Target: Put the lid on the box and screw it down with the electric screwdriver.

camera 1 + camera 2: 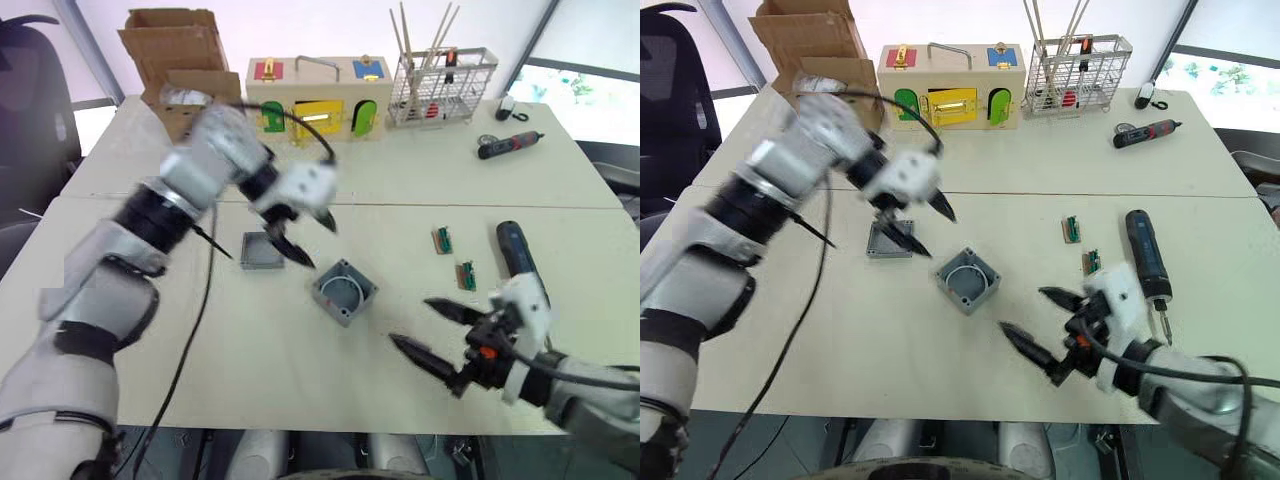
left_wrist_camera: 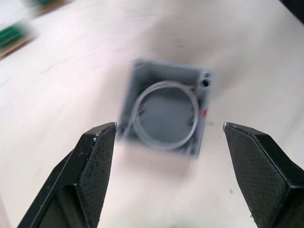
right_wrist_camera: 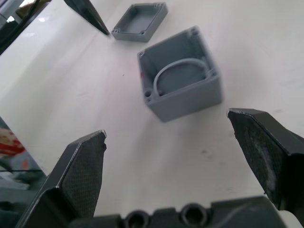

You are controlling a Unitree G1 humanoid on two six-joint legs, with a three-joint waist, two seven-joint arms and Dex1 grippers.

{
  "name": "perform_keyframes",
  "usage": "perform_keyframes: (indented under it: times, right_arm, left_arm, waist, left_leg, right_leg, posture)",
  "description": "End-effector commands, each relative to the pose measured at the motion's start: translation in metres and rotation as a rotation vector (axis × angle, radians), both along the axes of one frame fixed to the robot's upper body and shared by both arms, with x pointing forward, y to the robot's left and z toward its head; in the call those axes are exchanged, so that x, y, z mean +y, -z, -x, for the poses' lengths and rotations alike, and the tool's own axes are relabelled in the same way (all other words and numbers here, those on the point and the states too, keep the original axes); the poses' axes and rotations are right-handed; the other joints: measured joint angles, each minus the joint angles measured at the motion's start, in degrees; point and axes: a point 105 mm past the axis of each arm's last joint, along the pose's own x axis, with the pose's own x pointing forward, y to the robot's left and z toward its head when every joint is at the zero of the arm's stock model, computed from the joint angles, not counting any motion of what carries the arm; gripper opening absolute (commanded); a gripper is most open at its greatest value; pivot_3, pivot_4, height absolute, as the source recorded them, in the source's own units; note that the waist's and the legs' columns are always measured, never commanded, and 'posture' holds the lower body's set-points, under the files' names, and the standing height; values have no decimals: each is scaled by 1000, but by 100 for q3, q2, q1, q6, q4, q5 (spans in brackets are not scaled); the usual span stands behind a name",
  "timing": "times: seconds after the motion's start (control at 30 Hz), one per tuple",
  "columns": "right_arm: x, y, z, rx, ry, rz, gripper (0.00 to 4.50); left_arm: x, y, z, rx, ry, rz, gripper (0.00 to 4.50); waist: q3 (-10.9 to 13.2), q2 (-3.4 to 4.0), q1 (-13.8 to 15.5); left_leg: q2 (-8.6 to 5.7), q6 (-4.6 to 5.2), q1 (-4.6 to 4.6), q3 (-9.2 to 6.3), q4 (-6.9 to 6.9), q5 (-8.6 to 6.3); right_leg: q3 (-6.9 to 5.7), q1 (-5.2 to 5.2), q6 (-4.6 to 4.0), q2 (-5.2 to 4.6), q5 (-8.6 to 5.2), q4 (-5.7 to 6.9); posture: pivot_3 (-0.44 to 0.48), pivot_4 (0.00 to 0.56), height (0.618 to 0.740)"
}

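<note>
Right pincer released, lower right, empty, facing box. Box at frame centre on tabletop, open side up for capping. Screwdriver lies right. Left pincer part open between lid and box, centre-left, moving fast.

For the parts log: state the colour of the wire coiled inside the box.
White, coiled inside the grey box; clearest in the left wrist view.

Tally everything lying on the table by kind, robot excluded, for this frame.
Grey enclosure parts: 2, the box and the lid
Screwdrivers: 2, the electric screwdriver and smaller screwdriver
Green circuit boards: 2
Cardboard box: 1
Wooden box: 1
Wire rack: 1
Black-and-white item at the back right: 1
Total: at least 10
</note>
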Motion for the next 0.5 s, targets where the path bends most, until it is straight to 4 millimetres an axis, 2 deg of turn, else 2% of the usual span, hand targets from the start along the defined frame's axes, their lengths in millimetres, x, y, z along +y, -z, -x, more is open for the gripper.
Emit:
perform_keyframes:
  times: [0.03,0.1,0.23,0.4,0.5]
  right_arm:
    - [1,-41,-7,-125,-72,-56,4500]
    - [8,-49,-10,-136,-129,-57,4500]
    - [24,-48,-18,-126,-218,-69,4500]
    - [28,-37,-35,-105,-226,-83,4500]
    - [33,-34,-41,-111,-236,-90,4500]
  left_arm:
    - [21,-30,-32,76,-448,194,3660]
    - [40,-25,-51,149,-768,265,3660]
    - [69,6,-46,288,-1158,272,3660]
    - [94,42,-28,367,-1402,233,3660]
    - [106,57,-26,377,-1481,222,3660]
  waist:
    - [1,-1,23]
    - [2,-3,59]
    - [7,-14,19]
    - [11,-21,38]
    - [11,-21,62]
  left_leg:
    - [0,0,2,0,0,0]
    - [0,0,6,-3,2,0]
    - [0,4,3,-8,-1,-2]
    - [0,-17,-13,-7,0,9]
    - [-3,-32,-10,-7,0,17]
  right_leg:
    - [0,2,0,-1,0,1]
    - [-2,8,2,0,-1,2]
    - [-3,7,9,-2,-5,0]
    - [1,-11,12,-19,-6,3]
    - [6,-10,11,-24,-6,7]
  posture:
    - [0,150,694]
    - [0,150,694]
    - [0,150,694]
    - [0,150,694]
    - [0,150,694]
